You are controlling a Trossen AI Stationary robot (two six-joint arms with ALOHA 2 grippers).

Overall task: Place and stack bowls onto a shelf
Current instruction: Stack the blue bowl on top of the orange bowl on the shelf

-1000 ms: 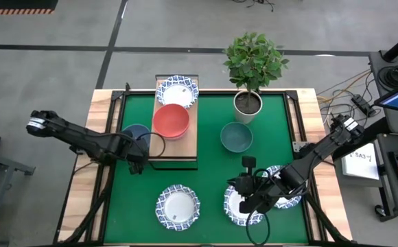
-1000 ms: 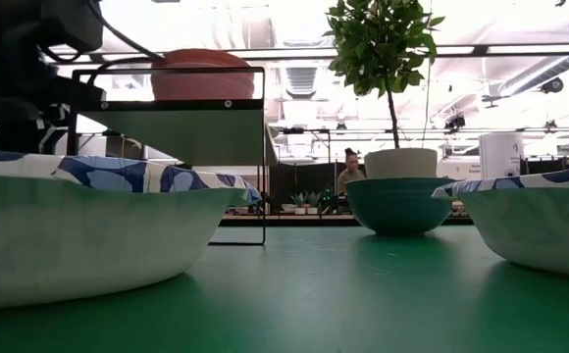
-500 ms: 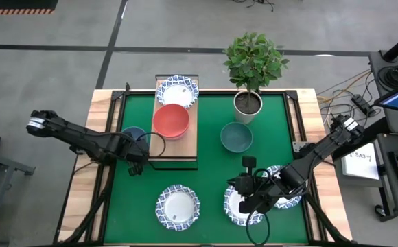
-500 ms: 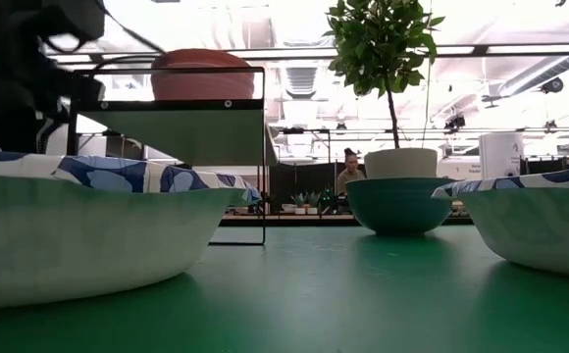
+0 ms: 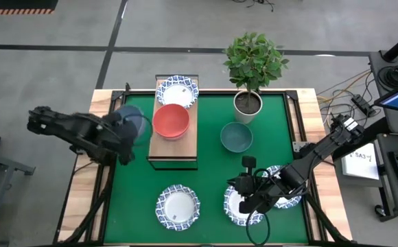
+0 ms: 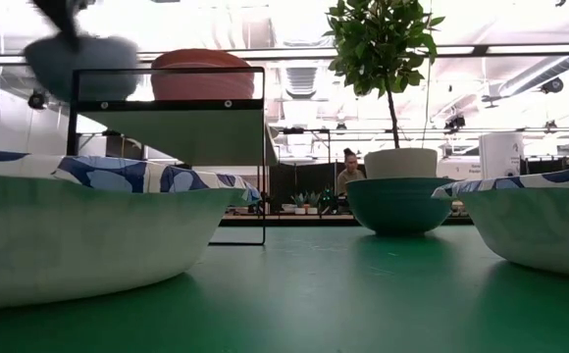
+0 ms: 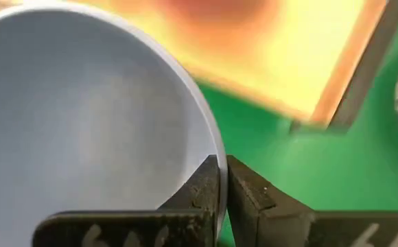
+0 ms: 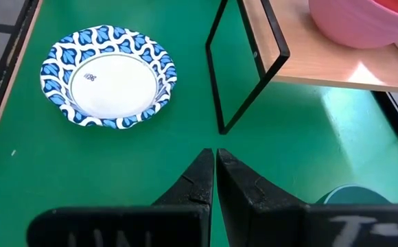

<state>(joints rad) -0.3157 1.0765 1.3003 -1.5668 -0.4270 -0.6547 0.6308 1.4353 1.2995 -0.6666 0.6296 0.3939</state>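
The left end effector [image 7: 221, 189] was clenched on the rim of the blue bowl [image 5: 132, 123], one finger inside the wall and one outside, holding it clear of the surface at the left edge of the shelf [image 5: 186, 144]. Pinched at one point, a rigid, smooth, probably light bowl like this would likely tend to swing or slip, so a firm grip low on the rim looked wise. On the shelf a red bowl [image 5: 171, 121] sat, with a white blue-rimmed bowl [image 5: 177, 90] at the far end. The right end effector [image 8: 215, 180] hung with its fingers together, holding nothing, over the blue-rimmed bowls [image 5: 235, 205] at the near right. A teal bowl [image 5: 236, 136] stood by the potted plant [image 5: 248, 103].
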